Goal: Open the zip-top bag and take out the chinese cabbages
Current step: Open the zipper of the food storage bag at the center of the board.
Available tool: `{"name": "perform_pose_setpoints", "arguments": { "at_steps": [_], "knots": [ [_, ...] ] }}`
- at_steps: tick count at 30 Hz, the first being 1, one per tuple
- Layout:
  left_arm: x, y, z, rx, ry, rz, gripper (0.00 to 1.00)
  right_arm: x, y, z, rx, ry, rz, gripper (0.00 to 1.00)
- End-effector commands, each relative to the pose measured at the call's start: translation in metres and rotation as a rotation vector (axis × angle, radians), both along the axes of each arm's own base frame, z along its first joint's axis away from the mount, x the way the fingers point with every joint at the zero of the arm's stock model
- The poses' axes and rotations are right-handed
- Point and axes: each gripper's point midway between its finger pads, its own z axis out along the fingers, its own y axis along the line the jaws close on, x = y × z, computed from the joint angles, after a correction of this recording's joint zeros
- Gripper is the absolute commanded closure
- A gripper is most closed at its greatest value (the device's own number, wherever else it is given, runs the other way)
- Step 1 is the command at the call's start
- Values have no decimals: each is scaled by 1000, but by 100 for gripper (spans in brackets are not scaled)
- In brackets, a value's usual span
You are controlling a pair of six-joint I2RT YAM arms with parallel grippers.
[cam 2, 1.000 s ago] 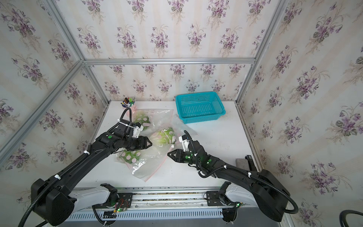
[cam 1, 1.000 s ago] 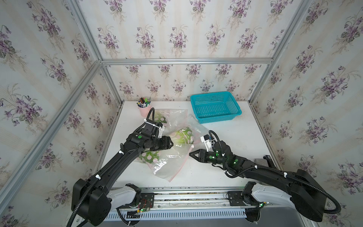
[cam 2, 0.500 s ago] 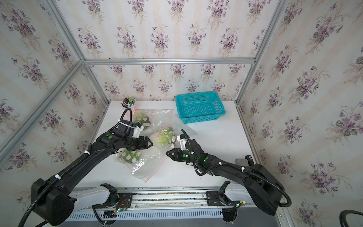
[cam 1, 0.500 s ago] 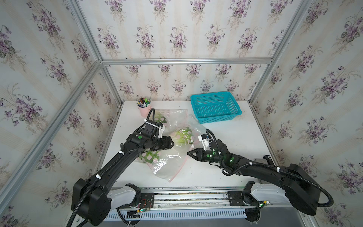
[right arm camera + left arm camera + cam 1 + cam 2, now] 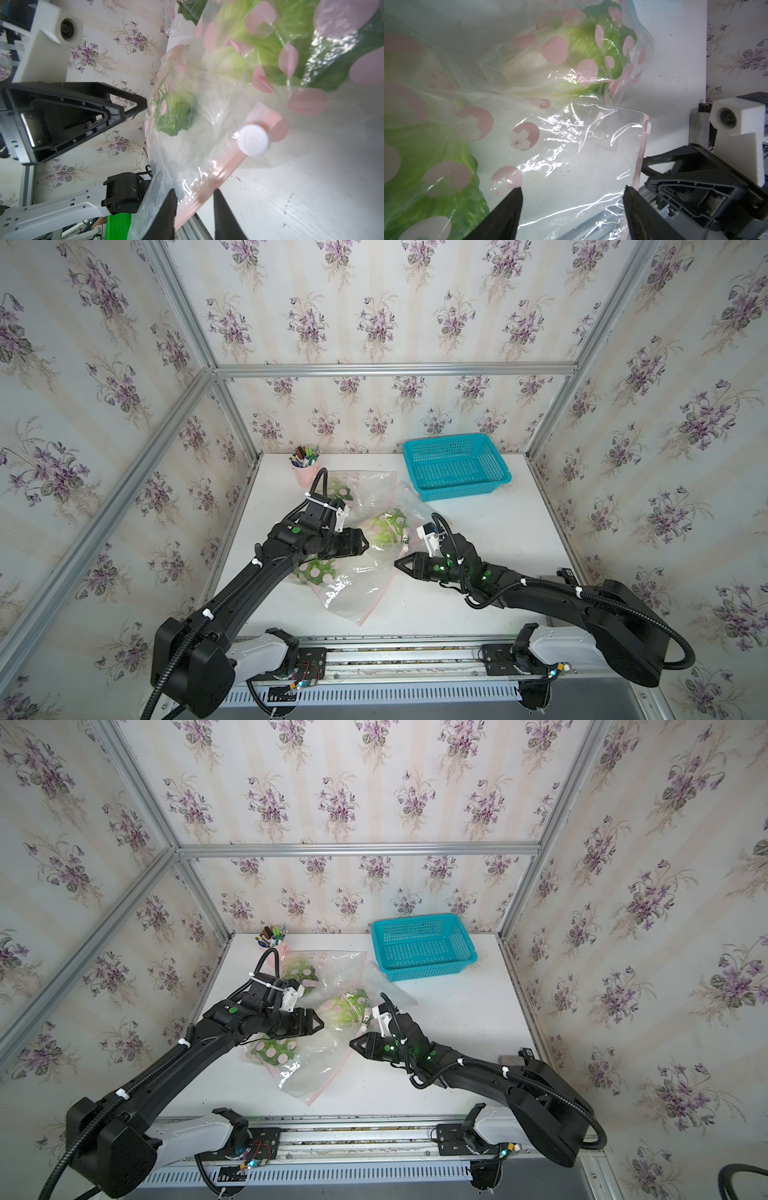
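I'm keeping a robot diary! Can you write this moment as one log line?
left tool: open, over zip-top bag | right tool: straddling pink zip strip, grip unclear | chinese cabbages: inside bag

White table (image 5: 498,539) occupies mid-frame. A teal basket (image 5: 455,466) stands at upper right of centre, and a pink cup (image 5: 306,473) of pens at upper left of centre.

The zip-top bag (image 5: 357,589), clear with pink dots, lies crumpled at centre, its pink edge facing lower right. Three chinese cabbages are inside:
- upper head (image 5: 338,492) sits near the cup
- centre head (image 5: 388,526) sits at mid-frame
- lower head (image 5: 318,571) is partly under the left arm

The left gripper (image 5: 362,546) is over the bag, between the centre and lower heads. The right gripper (image 5: 398,564) points left, its tip at the bag's pink edge. Contact and jaw spacing cannot be read from this angle.
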Motion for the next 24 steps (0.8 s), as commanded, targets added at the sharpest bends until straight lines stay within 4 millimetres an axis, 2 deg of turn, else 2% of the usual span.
{"name": "perform_pose_setpoints", "arguments": {
  "at_steps": [1, 5, 8, 11, 19, 24],
  "knots": [
    [-1, 0, -1, -1, -8, -12, 22, 4, 6, 12, 39, -13, -5, 71],
    [-1, 0, -1, 1, -7, -12, 22, 2, 5, 15, 46, -1, -2, 69],
    [-1, 0, -1, 4, -9, -12, 22, 0, 5, 18, 54, 12, 3, 57],
    [0, 0, -1, 6, -9, -13, 22, -1, 5, 20, 55, 22, 1, 54],
    [-1, 0, -2, 5, -10, -14, 22, -1, 4, 10, 45, 68, -17, 54],
    [0, 1, -4, 8, -7, -13, 22, 2, 5, 13, 66, 61, -33, 54]
  ]
}}
